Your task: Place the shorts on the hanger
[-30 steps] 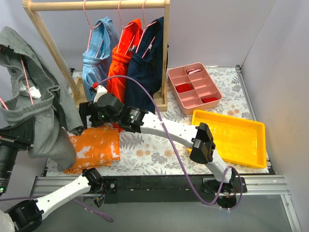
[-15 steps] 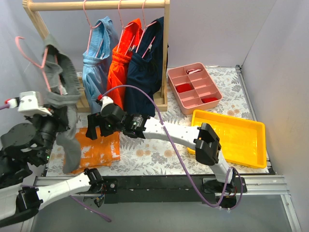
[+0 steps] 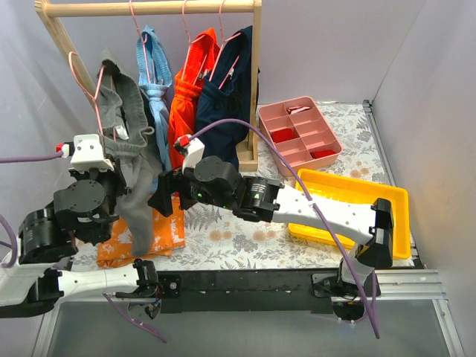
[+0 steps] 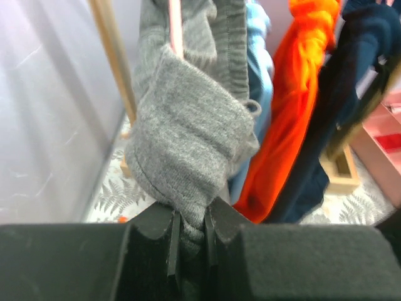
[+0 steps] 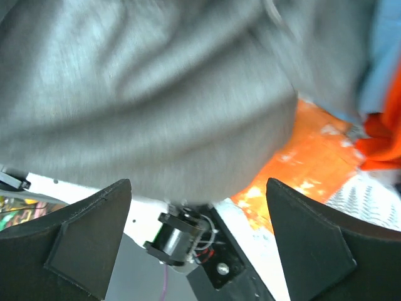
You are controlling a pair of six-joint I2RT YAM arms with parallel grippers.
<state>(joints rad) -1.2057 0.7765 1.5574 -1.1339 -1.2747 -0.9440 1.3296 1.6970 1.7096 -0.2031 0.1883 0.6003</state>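
The dark grey shorts (image 3: pixel 126 141) hang draped over the pink wire hanger (image 3: pixel 95 93), held up in the air by the rail's left post. The hanger's hook sits below the rail bar. My left gripper (image 3: pixel 117 169) is shut on a fold of the shorts (image 4: pixel 188 138); its jaws (image 4: pixel 191 229) pinch grey fabric, and the pink wire (image 4: pixel 177 28) shows above. My right gripper (image 3: pixel 158 199) is open beside the lower part of the shorts. In the right wrist view its fingers (image 5: pixel 81 241) stand wide apart under the grey cloth (image 5: pixel 144 94), holding nothing.
The pale wooden rail (image 3: pixel 149 8) carries light blue shorts (image 3: pixel 152 78), an orange-red garment (image 3: pixel 190 97) and a navy garment (image 3: pixel 227 93). An orange blotched garment (image 3: pixel 152 238) lies on the table. A pink compartment tray (image 3: pixel 264 119) and a yellow tray (image 3: pixel 357 186) stand to the right.
My left arm has carried the shorts and hanger right and down, close to the rail's left post. My right arm has shifted right and nearer. The light blue shorts have turned edge-on.
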